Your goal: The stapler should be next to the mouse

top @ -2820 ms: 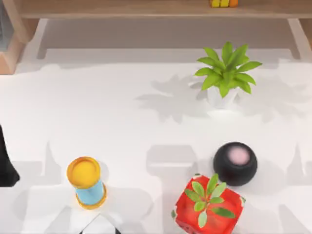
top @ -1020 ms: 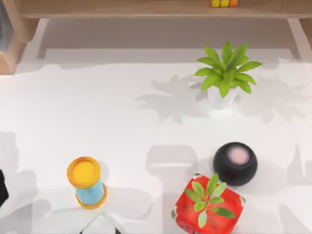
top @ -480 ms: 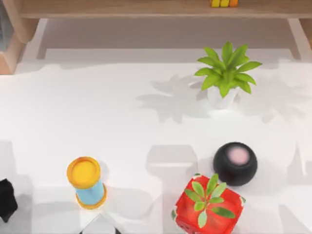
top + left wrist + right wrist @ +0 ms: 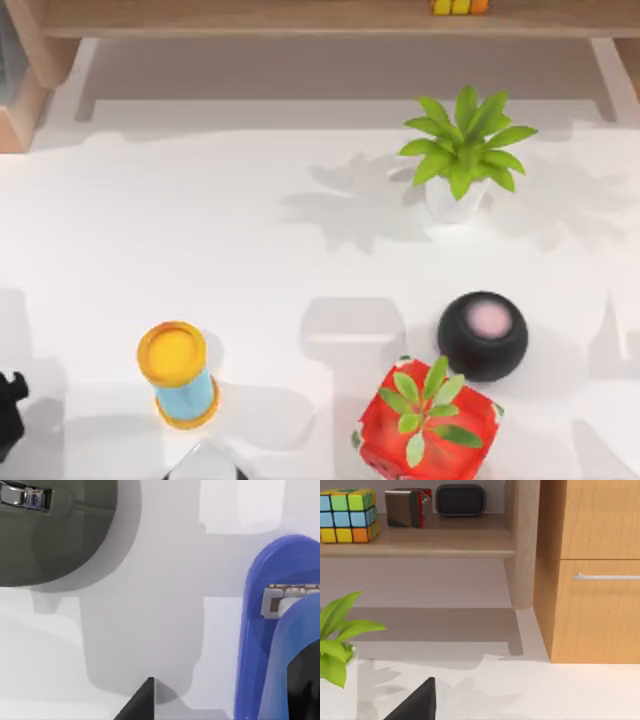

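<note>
In the left wrist view, the dark grey mouse with a silver wheel lies on the white table. The blue stapler lies a short way from it, with bare table between them. My left gripper is shut, or nearly so, low over the table. One dark fingertip hangs over the bare gap. From above, a dark part of the left arm sits at the table's front left edge. My right gripper stays parked on the right and faces the shelf.
On the table stand a yellow-topped blue cylinder, a black round speaker, a red-potted plant and a white-potted plant. A wooden shelf holds a colour cube. A wooden cabinet stands at the back.
The left arm's dark part has slid along the left edge toward the table's front. Over the last half second it drew slightly further left. The tabletop objects have not moved.
</note>
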